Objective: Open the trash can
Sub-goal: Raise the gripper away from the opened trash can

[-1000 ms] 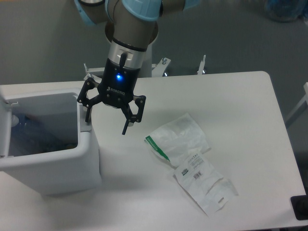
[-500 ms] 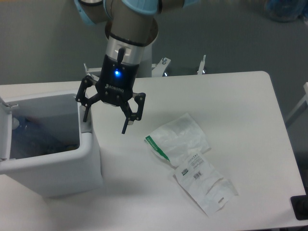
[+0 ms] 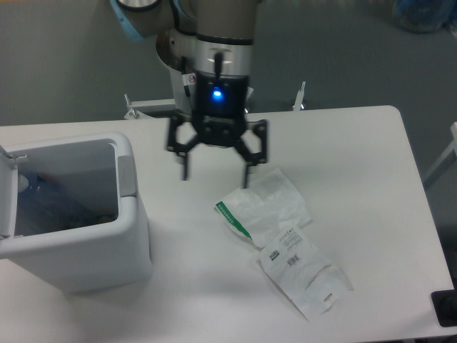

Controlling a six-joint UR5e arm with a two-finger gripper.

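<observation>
The white table (image 3: 343,143) carries everything. The trash can (image 3: 78,243) stands at its left edge, toward the front left corner, with its top open so the dim inside shows; the lid (image 3: 7,189) stands upright at the bin's left side, and the small grey push tab (image 3: 127,174) sits on the right rim. The arm comes down from the rear edge, and its gripper (image 3: 216,177) hangs above the table's middle rear, just right of the bin and apart from it, fingers spread wide and holding nothing. Two crumpled white plastic wrappers (image 3: 282,239) lie near the table's middle, toward the front edge.
</observation>
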